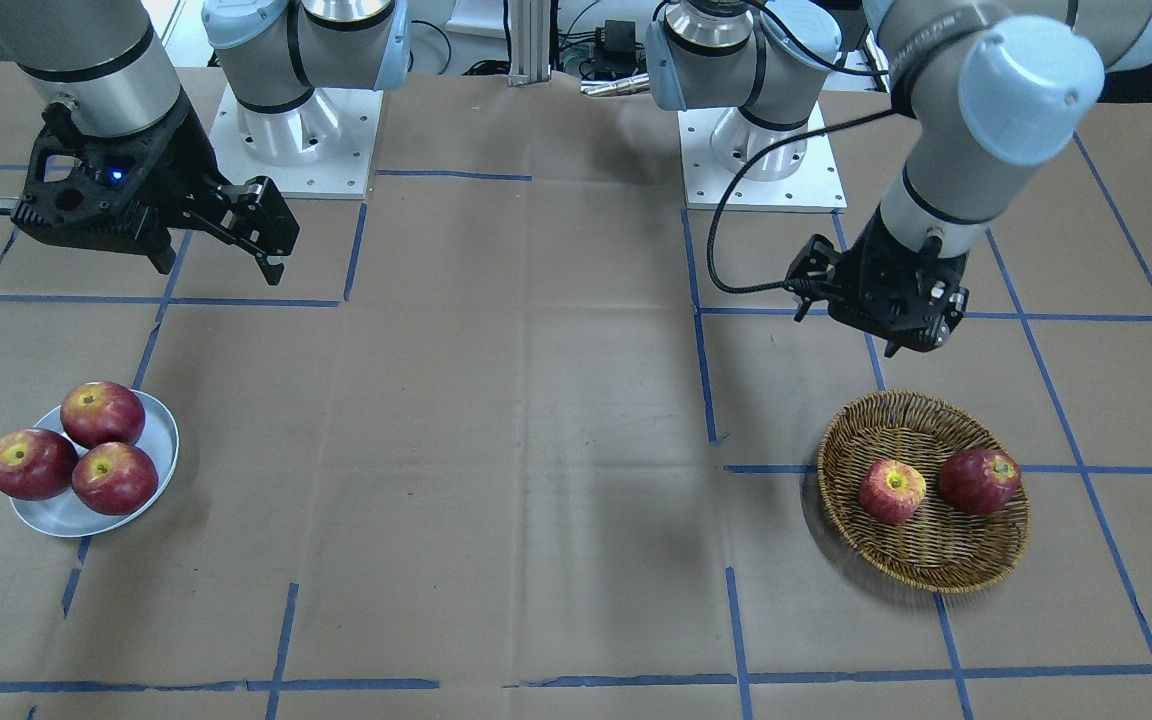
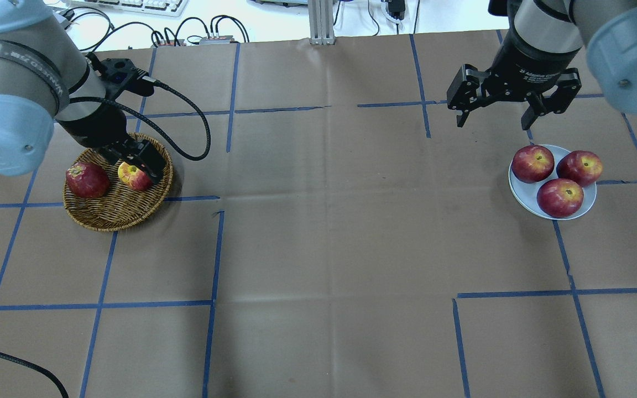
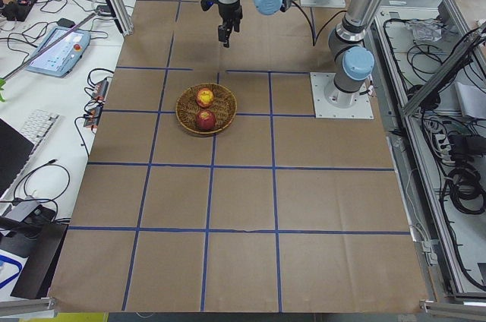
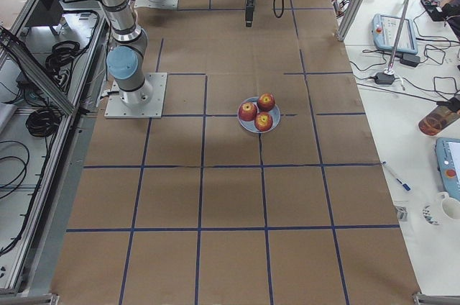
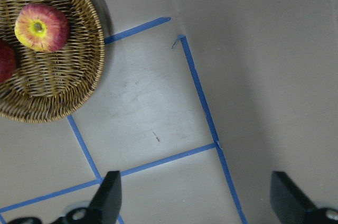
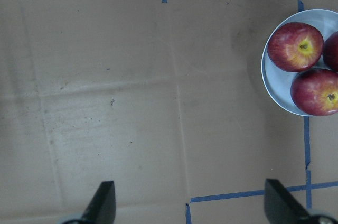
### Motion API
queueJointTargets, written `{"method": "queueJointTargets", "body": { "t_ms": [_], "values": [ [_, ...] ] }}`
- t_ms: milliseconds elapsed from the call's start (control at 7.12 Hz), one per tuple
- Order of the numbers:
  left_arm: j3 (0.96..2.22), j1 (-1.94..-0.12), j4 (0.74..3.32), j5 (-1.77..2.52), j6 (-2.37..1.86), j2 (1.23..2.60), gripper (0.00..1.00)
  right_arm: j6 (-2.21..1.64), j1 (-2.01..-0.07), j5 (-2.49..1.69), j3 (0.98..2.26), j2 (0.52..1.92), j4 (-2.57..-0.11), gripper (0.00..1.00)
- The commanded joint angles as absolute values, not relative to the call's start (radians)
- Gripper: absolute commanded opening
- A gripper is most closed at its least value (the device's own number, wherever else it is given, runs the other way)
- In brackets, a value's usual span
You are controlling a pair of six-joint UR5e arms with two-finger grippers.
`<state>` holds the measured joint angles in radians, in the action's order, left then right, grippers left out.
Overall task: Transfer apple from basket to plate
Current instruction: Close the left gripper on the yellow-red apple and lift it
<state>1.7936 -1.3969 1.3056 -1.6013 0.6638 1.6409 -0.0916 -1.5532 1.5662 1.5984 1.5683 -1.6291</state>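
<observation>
The apple [image 1: 892, 490], pale pinkish-red with a yellow-green stem patch, lies in the brown wicker basket [image 1: 936, 580] beside a darker red apple [image 1: 979, 481]. It also shows in the overhead view [image 2: 133, 176] and in the left wrist view [image 5: 41, 27]. My left gripper [image 1: 901, 340] hangs open and empty above the table, just on the robot's side of the basket [image 2: 114, 218]. The pale blue-grey plate [image 2: 520, 190] holds three dark red apples. My right gripper [image 2: 494, 119] is open and empty, raised behind the plate [image 6: 272, 84].
Brown paper with blue tape lines covers the table [image 2: 324, 249]. A black cable [image 2: 186, 121] loops from the left wrist near the basket. The arm bases [image 1: 286, 150] stand at the table's robot-side edge.
</observation>
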Motion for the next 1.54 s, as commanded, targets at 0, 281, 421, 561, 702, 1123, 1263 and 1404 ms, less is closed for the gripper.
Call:
{"method": "queueJointTargets", "body": {
  "t_ms": [0, 281, 421, 561, 702, 1123, 1263, 1404],
  "values": [
    [1.833, -1.300, 1.132, -1.600, 0.854, 1.753, 0.99, -0.090, -1.552, 1.566, 1.598, 1.569, -1.629, 1.00],
    [1.822, -1.284, 0.944, -1.608, 0.952, 1.895, 0.98, -0.089, -1.552, 1.566, 1.598, 1.568, -1.629, 1.00],
    [1.824, -1.279, 0.940, -1.603, 0.959, 1.934, 0.99, -0.092, -1.554, 1.566, 1.598, 1.568, -1.629, 1.00],
    [1.822, -1.278, 0.939, -1.606, 0.968, 1.942, 0.99, -0.092, -1.554, 1.565, 1.598, 1.568, -1.629, 1.00],
    [1.821, -1.278, 0.928, -1.608, 0.971, 1.951, 0.99, -0.092, -1.554, 1.566, 1.598, 1.568, -1.629, 1.00],
    [1.819, -1.276, 0.920, -1.609, 0.973, 1.988, 0.98, -0.092, -1.554, 1.565, 1.598, 1.568, -1.629, 1.00],
    [1.810, -1.276, 0.920, -1.609, 0.971, 2.002, 0.98, -0.092, -1.554, 1.566, 1.598, 1.568, -1.629, 1.00],
    [1.809, -1.276, 0.920, -1.609, 0.971, 2.009, 0.98, -0.092, -1.554, 1.566, 1.598, 1.568, -1.629, 1.00]
  ]
}}
